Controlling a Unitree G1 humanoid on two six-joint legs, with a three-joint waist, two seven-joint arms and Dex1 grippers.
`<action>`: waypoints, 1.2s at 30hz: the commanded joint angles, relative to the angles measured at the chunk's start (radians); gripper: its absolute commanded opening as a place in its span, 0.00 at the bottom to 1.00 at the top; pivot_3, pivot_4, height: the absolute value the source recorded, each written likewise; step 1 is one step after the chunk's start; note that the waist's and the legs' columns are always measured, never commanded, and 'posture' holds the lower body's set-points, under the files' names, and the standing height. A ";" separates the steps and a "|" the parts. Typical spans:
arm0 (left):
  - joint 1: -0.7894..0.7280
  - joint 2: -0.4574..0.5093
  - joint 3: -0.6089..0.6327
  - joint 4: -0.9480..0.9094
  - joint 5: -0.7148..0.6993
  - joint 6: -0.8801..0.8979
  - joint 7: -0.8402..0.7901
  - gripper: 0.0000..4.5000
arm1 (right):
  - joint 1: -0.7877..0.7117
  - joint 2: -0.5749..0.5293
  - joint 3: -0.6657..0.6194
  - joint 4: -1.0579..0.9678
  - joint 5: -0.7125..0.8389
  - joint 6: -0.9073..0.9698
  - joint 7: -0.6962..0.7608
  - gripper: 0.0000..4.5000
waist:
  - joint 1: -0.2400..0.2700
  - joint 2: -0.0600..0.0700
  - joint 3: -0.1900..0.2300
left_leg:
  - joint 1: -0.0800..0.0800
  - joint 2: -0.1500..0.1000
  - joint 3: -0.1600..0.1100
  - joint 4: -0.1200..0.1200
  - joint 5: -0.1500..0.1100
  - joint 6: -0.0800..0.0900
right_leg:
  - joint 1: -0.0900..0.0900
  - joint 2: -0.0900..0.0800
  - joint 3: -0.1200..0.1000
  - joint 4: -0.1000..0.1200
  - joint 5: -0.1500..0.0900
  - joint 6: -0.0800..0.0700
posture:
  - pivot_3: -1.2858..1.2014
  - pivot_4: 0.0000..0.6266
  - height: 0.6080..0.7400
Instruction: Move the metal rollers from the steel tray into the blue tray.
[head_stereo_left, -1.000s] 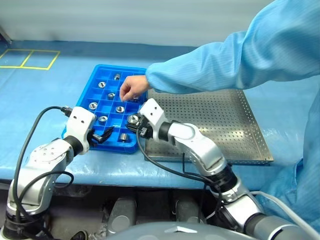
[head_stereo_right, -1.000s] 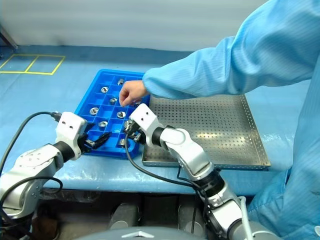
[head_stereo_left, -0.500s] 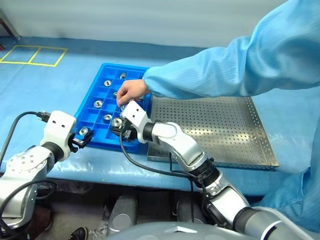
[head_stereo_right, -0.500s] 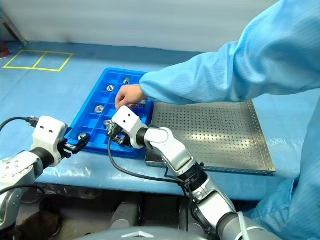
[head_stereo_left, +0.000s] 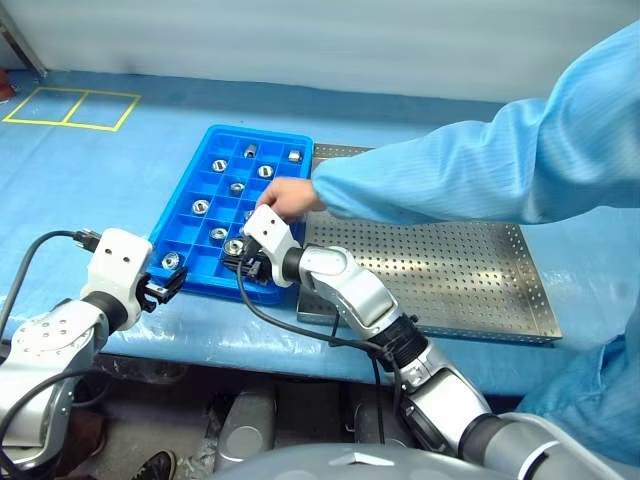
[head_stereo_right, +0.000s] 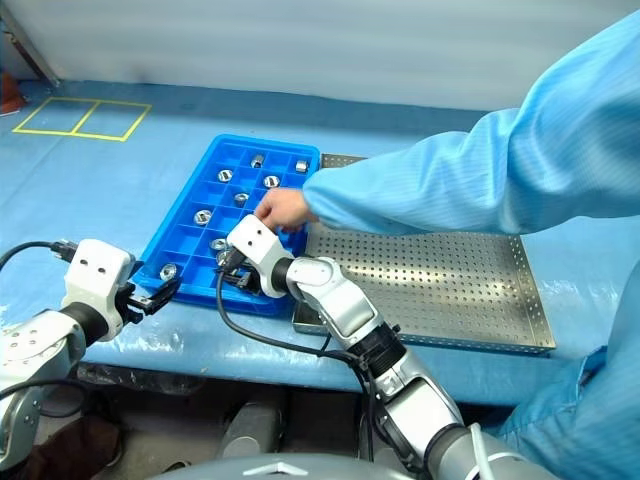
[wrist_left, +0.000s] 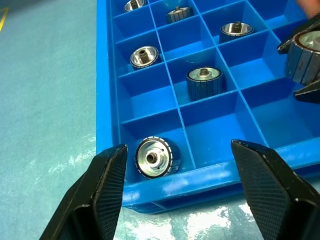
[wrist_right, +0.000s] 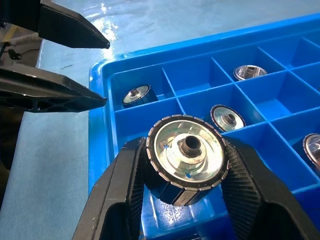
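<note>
Your right gripper (wrist_right: 186, 200) is clamped on one of the metal rollers (wrist_right: 187, 159), pinched across its ribbed rim with the centre hole facing the wrist camera, and hangs over the near rows of the blue tray (head_stereo_left: 262, 290). Pick an empty compartment, centre the roller above it clear of the dividing walls, lower until it sits inside the walls, and only then part the fingers; let go too high and it would likely bounce into a neighbouring cell. Your left gripper (wrist_left: 182, 172) stands wide and empty just off the tray's near corner, where another roller (wrist_left: 154, 157) lies in the corner compartment; keep it apart from the right arm. A person's hand (head_stereo_left: 290, 197) reaches into the tray just beyond your right gripper, so move slowly. The steel tray (head_stereo_left: 470, 270) lies just beside the blue tray, its visible perforated floor bare. Both rest on a blue-covered worktop (head_stereo_left: 120, 180) with yellow marking lines (head_stereo_left: 70, 108) in its far left corner.
</note>
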 joint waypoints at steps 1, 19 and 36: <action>-0.002 -0.001 0.025 -0.037 0.002 -0.011 0.003 0.80 | -0.023 0.021 -0.013 -0.039 0.002 -0.028 0.004 0.40 | 0.003 0.000 0.000 | 0.000 0.000 0.000 0.000 0.000 0.000 | 0.000 0.000 0.000 0.000 0.000 0.000 | 0.65 0.24 1.00; -0.008 -0.012 -0.002 -0.019 0.006 -0.022 0.001 0.80 | -0.023 0.032 -0.027 -0.038 -0.013 -0.022 0.003 0.40 | 0.004 0.000 0.000 | 0.000 0.000 0.000 0.000 0.000 0.000 | 0.000 0.000 0.000 0.000 0.000 0.000 | 0.65 0.24 1.00; -0.061 -0.007 -0.067 0.028 0.014 -0.052 -0.009 0.80 | 0.037 -0.005 -0.009 -0.127 -0.016 0.015 0.003 0.40 | 0.001 0.000 0.000 | 0.000 0.000 0.000 0.000 0.000 -0.001 | 0.000 0.000 0.000 -0.001 0.000 0.000 | 0.63 0.24 1.00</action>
